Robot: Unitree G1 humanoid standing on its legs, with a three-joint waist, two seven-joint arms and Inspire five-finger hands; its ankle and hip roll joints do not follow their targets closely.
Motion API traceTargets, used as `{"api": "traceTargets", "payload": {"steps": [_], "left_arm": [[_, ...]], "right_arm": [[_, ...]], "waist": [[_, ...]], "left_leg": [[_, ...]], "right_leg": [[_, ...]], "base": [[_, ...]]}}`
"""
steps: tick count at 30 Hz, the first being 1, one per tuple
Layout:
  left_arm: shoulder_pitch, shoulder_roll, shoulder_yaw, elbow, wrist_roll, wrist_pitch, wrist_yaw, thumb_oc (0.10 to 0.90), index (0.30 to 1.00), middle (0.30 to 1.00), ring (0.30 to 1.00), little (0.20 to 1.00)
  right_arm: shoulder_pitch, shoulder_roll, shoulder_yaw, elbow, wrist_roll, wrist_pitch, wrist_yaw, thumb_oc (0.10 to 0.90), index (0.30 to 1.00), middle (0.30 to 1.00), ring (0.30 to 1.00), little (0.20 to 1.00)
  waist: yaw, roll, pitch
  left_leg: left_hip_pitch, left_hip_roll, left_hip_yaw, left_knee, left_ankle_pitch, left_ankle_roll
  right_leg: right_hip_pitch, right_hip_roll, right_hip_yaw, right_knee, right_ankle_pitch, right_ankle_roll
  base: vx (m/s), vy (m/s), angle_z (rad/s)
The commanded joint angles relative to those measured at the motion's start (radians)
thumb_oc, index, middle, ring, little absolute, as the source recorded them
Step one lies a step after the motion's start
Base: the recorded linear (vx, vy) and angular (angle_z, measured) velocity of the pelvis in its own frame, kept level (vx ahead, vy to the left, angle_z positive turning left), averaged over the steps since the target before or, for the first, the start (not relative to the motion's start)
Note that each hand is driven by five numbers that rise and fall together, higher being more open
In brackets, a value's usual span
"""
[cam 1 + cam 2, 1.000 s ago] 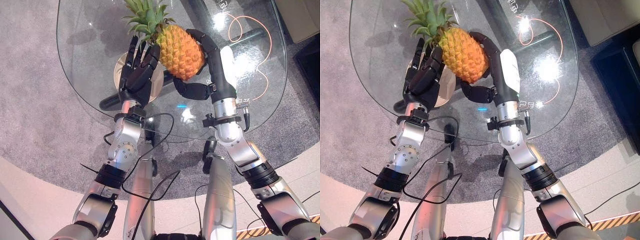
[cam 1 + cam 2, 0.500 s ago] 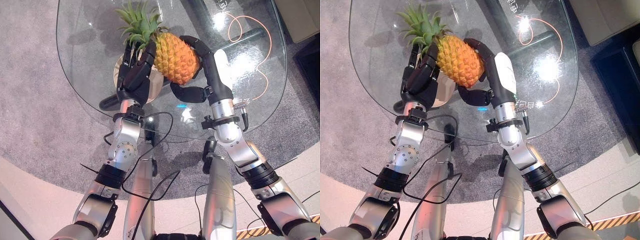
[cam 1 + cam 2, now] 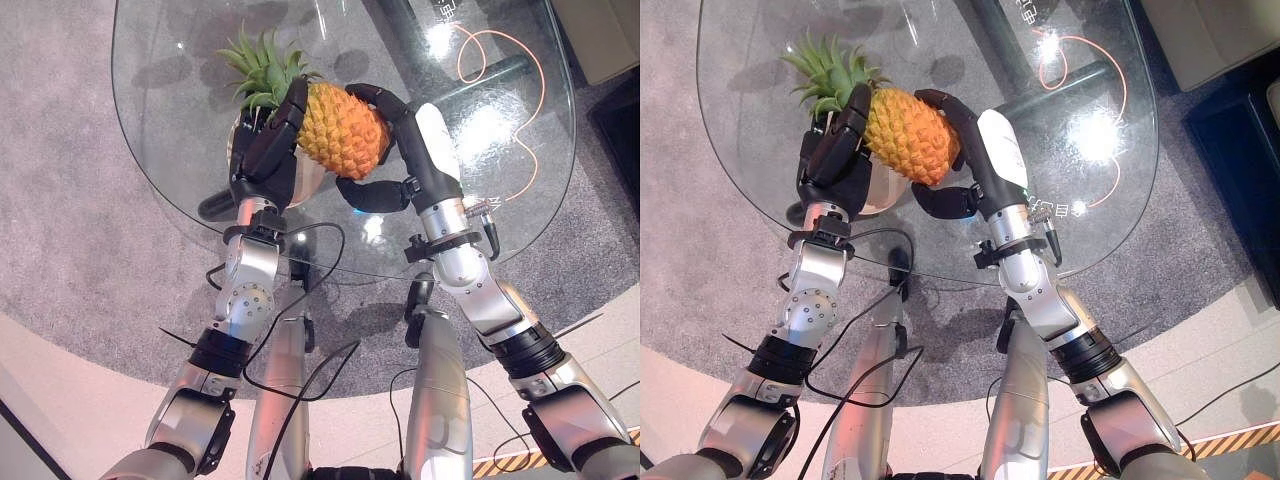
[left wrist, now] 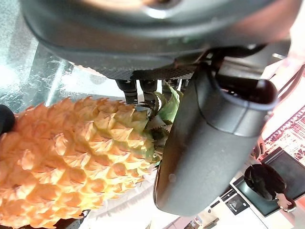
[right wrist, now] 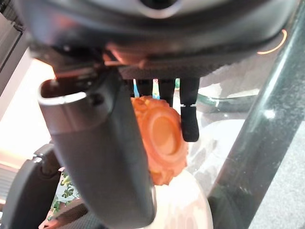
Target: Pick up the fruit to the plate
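A yellow-orange pineapple (image 3: 340,130) with a green crown (image 3: 262,72) lies on its side, held up between my two hands just over a tan plate (image 3: 311,182) on the glass table. My right hand (image 3: 425,160) is shut on its base end, fingers curled over the top and thumb underneath. My left hand (image 3: 262,160) presses nearly straight fingers against the crown end, above the plate. In the right wrist view the fruit's round base (image 5: 162,138) shows past the fingers. The left wrist view has the pineapple's scaly side (image 4: 62,157) by the thumb.
The round glass table (image 3: 160,150) stands over grey carpet, its near rim close to my wrists. An orange cable (image 3: 535,95) loops at the back right of the glass. A dark bar of the table base (image 3: 212,206) shows through the glass beside the plate.
Both hands have carried the pineapple to the left and a little nearer, so it now hangs over the plate. The right hand's fingers have wrapped further over the fruit.
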Motion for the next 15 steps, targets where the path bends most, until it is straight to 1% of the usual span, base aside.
{"api": "traceTargets", "payload": {"steps": [1,5,6,7,15], "left_arm": [[-0.108,0.011,0.032,-0.163,0.009,-0.09,-0.065,0.8,0.9,0.9,0.9,0.9],[-0.107,0.009,0.034,-0.165,-0.001,-0.115,-0.084,0.8,0.9,0.9,0.9,0.9],[-0.107,0.009,0.035,-0.168,-0.004,-0.125,-0.103,0.611,0.738,0.738,0.738,0.711],[-0.108,0.008,0.035,-0.168,0.002,-0.139,-0.106,0.1,0.3,0.3,0.3,0.2],[-0.118,-0.001,0.036,-0.172,0.034,-0.176,-0.118,0.1,0.3,0.3,0.3,0.2]], "right_arm": [[-0.13,0.014,0.016,-0.214,-0.066,-0.154,0.019,0.1,0.3,0.3,0.3,0.2],[-0.139,0.008,0.024,-0.221,-0.07,-0.157,0.034,0.1,0.3,0.3,0.3,0.2],[-0.139,0.006,0.024,-0.222,-0.072,-0.163,0.038,0.1,0.3,0.3,0.3,0.2],[-0.139,0.006,0.026,-0.222,-0.072,-0.165,0.039,0.1,0.3,0.3,0.3,0.2],[-0.148,0.008,0.034,-0.213,-0.073,-0.165,0.031,0.1,0.3,0.3,0.3,0.2]], "waist": [[0.007,-0.017,-0.019],[0.008,-0.017,-0.019],[0.008,-0.019,-0.019],[0.009,-0.019,-0.019],[0.009,-0.024,-0.019]], "left_leg": [[0.02,0.016,0.041,0.151,-0.141,0.034],[0.018,0.015,0.038,0.152,-0.141,0.034],[0.017,0.015,0.037,0.152,-0.141,0.034],[0.017,0.015,0.037,0.153,-0.141,0.033],[0.016,0.016,0.034,0.151,-0.142,0.032]], "right_leg": [[0.068,0.003,0.024,-0.261,0.228,0.017],[0.066,0.004,0.024,-0.259,0.227,0.016],[0.067,0.004,0.024,-0.259,0.226,0.016],[0.067,0.005,0.023,-0.259,0.226,0.016],[0.065,0.009,0.024,-0.258,0.224,0.015]], "base": [[0.0,0.0,0.0],[0.0,0.0,0.0],[0.0,0.0,0.0],[0.0,0.0,0.0],[0.0,0.0,0.0]]}}
